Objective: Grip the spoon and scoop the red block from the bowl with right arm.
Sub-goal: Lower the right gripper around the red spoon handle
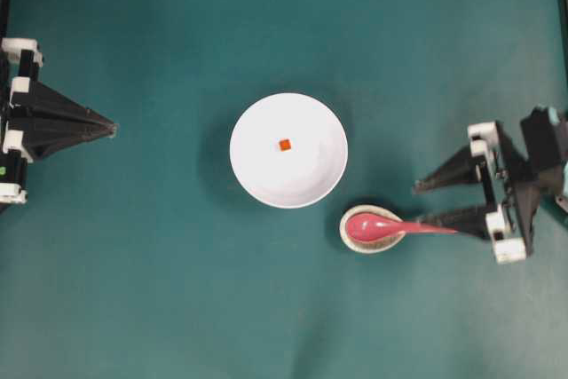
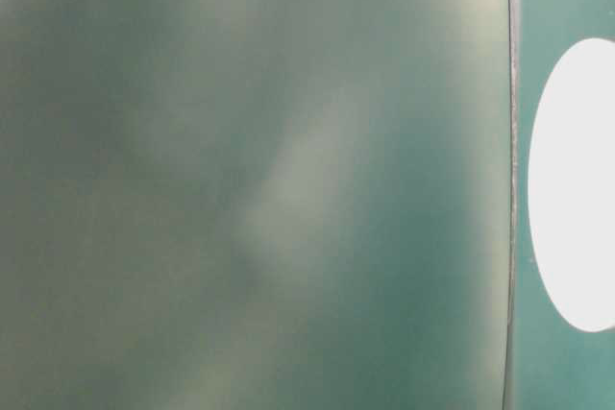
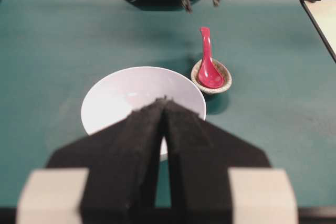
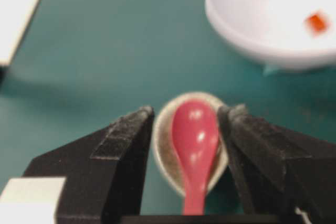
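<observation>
Overhead: the spoon (image 1: 382, 228) rests in a small dish (image 1: 358, 241) beside the bowl (image 1: 288, 150) holding the block (image 1: 285, 145); the open right tool (image 1: 424, 203) is near the handle end without touching. Left wrist: the left tool (image 3: 165, 102) is closed. Right wrist: scoop lies between the spread fingers (image 4: 128, 129)

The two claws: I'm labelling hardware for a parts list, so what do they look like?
Left claw: matte black, tapering to a point, white brackets at its base. Right claw: black wedge-shaped fingers with a rough texture, white brackets and teal patches behind them.
</observation>
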Controlling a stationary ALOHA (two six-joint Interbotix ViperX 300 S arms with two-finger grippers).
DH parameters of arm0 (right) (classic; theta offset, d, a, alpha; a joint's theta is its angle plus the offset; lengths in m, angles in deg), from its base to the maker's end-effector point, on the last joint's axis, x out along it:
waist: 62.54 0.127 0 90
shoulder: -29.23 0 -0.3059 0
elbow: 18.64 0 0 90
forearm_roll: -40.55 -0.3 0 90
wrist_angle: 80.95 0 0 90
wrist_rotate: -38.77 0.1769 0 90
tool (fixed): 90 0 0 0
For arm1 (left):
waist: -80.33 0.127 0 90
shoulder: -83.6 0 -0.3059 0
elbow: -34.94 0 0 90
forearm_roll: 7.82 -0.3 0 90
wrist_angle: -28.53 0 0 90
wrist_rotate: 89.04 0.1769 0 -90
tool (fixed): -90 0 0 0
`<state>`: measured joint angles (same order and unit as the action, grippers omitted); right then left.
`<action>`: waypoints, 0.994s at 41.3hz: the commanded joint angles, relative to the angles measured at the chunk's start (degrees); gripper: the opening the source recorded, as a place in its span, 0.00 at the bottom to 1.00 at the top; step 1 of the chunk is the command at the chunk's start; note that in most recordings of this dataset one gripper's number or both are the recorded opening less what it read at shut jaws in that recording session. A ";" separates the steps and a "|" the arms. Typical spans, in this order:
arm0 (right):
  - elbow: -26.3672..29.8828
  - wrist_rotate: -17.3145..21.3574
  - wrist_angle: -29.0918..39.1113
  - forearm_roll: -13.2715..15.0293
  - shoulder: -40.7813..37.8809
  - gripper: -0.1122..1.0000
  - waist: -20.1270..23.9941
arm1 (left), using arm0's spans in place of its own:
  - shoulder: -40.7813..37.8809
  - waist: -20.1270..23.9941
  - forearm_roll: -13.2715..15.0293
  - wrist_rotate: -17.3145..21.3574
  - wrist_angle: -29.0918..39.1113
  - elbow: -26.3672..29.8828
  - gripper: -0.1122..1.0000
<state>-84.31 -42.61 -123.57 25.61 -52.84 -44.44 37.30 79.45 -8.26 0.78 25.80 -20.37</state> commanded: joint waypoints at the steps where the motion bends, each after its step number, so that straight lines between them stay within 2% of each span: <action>1: -0.09 -0.26 -7.29 -3.87 -5.27 0.61 4.13 | -0.35 -0.18 -0.18 0.09 -0.26 1.41 0.10; 7: -0.18 -0.26 -16.52 -9.49 -13.71 0.61 9.58 | -0.35 -0.18 -0.18 0.09 -0.18 1.49 0.10; 11: -0.26 -0.88 -19.86 -11.69 -18.37 0.61 12.22 | -0.35 -0.18 -0.18 0.09 -0.18 1.41 0.10; 23: 0.00 -1.32 -21.62 -13.27 -26.19 0.61 13.97 | -0.44 -0.18 -0.18 0.09 -0.18 1.41 0.10; 41: -0.18 -1.32 -21.53 -16.44 -27.25 0.61 13.97 | -0.35 -0.18 -0.18 0.09 -0.18 1.41 0.10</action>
<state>-84.75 -43.84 -144.58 9.61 -80.52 -30.73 37.30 79.36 -8.26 0.78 25.80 -20.37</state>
